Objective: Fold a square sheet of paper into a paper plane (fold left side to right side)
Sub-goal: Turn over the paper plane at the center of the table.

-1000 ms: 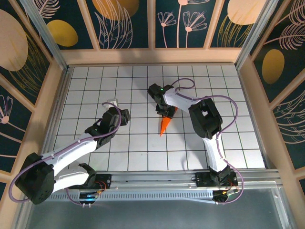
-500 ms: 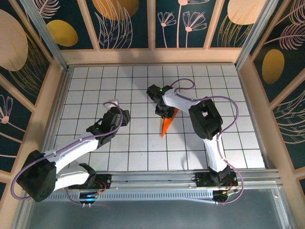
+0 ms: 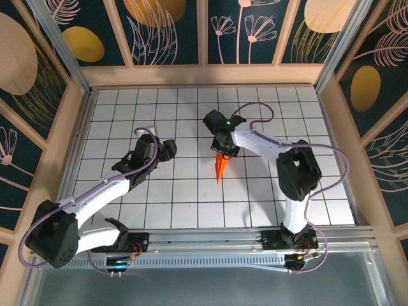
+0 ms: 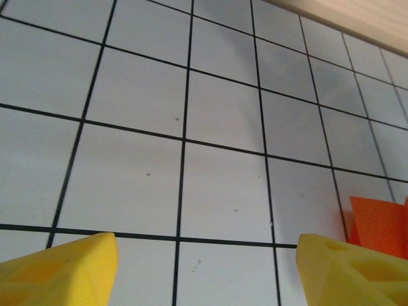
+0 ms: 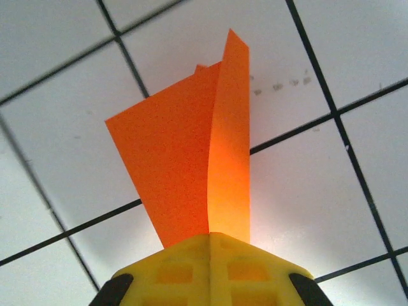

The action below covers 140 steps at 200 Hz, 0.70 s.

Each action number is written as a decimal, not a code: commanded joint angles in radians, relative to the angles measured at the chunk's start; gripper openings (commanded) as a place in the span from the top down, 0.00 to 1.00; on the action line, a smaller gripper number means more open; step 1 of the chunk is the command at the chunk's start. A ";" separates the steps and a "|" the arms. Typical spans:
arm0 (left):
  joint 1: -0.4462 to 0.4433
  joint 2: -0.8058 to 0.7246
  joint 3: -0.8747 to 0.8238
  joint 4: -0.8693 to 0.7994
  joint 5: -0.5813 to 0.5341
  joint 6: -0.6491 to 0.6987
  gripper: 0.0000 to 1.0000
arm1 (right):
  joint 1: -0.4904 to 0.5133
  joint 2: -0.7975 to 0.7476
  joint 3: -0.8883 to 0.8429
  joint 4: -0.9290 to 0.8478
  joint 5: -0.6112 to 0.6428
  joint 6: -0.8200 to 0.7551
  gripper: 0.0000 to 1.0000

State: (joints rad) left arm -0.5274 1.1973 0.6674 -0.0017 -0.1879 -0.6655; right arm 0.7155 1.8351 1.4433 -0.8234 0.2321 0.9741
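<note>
Right claw [image 3: 223,152] pinching paper plane [image 3: 220,168], pads pressed together on the crease partway along it. Narrow tip pointing away from that claw, over the tabletop [image 3: 159,191]; not telling whether tip is touching down. In right wrist view, two orange layers [image 5: 191,159] fanning apart just beyond the right claw [image 5: 209,239], one flap curling upright. Left claw [image 3: 167,149] hanging spread and empty, well apart to the left of right claw, w/ an orange corner [image 4: 379,223] peeking in beside its right finger [image 4: 350,271].

Judging paper as thin, v. light, floppy: creasing or tearing easily, folds springing open. Prob. gripping best on the stacked centre crease, not a loose single flap. Needing only a light pinch.
</note>
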 commanded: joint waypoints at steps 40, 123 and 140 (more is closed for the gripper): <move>0.067 0.001 -0.009 0.086 0.274 -0.152 0.26 | -0.068 -0.391 -0.377 0.591 -0.258 -0.364 1.00; 0.074 -0.051 0.019 0.015 0.165 -0.152 0.23 | -0.244 -0.353 -0.641 1.146 -0.901 -0.351 1.00; 0.073 -0.083 0.029 -0.012 0.116 -0.141 0.20 | -0.210 -0.264 -0.630 1.252 -0.952 -0.302 1.00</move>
State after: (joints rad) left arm -0.4625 1.1690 0.6579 0.0341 0.0154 -0.8227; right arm 0.4717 1.4750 0.8104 0.2039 -0.5556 0.6189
